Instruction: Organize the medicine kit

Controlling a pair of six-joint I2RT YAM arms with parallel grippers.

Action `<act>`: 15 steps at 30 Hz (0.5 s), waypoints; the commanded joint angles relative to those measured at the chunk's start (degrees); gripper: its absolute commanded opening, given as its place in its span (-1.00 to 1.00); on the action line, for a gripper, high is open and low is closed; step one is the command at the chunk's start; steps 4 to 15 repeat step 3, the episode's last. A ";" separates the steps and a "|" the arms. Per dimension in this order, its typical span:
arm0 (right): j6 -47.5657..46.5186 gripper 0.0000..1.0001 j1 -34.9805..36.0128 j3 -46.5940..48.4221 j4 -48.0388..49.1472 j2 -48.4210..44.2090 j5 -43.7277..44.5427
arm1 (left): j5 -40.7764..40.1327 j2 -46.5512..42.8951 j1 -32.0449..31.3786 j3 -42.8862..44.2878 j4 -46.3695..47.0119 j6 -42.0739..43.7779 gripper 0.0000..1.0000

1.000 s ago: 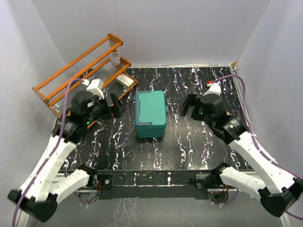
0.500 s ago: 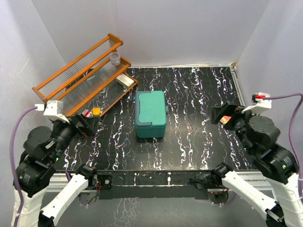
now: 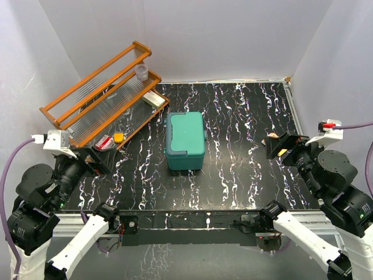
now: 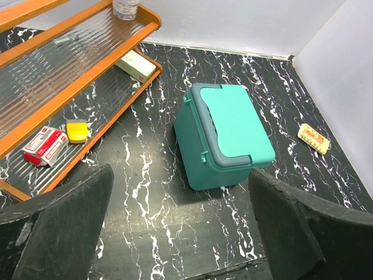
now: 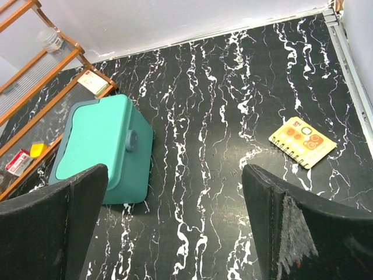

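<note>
Black marbled table (image 3: 245, 146), white walls (image 3: 233, 35), closed medicine kit (image 3: 185, 140) centred.

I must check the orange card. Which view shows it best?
The right wrist view: the orange card lies whole and uncovered there. The left wrist view shows it smaller; in the top view the right pincer hides most of it.
</note>
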 commanded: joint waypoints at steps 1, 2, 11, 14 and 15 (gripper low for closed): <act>0.90 0.97 -0.20 0.54 1.64 -0.81 -0.51 | -0.87 -0.20 -0.09 0.80 -0.70 0.73 0.97; 1.04 0.97 -0.27 0.32 1.73 -0.82 -0.51 | -0.81 -0.17 -0.07 0.82 -0.70 0.68 0.97; 1.14 0.97 -0.22 0.06 1.73 -0.82 -0.59 | -0.75 -0.15 -0.07 0.70 -0.58 0.64 0.97; 1.14 0.97 -0.22 0.06 1.73 -0.82 -0.59 | -0.75 -0.15 -0.07 0.70 -0.58 0.64 0.97; 1.14 0.97 -0.22 0.06 1.73 -0.82 -0.59 | -0.75 -0.15 -0.07 0.70 -0.58 0.64 0.97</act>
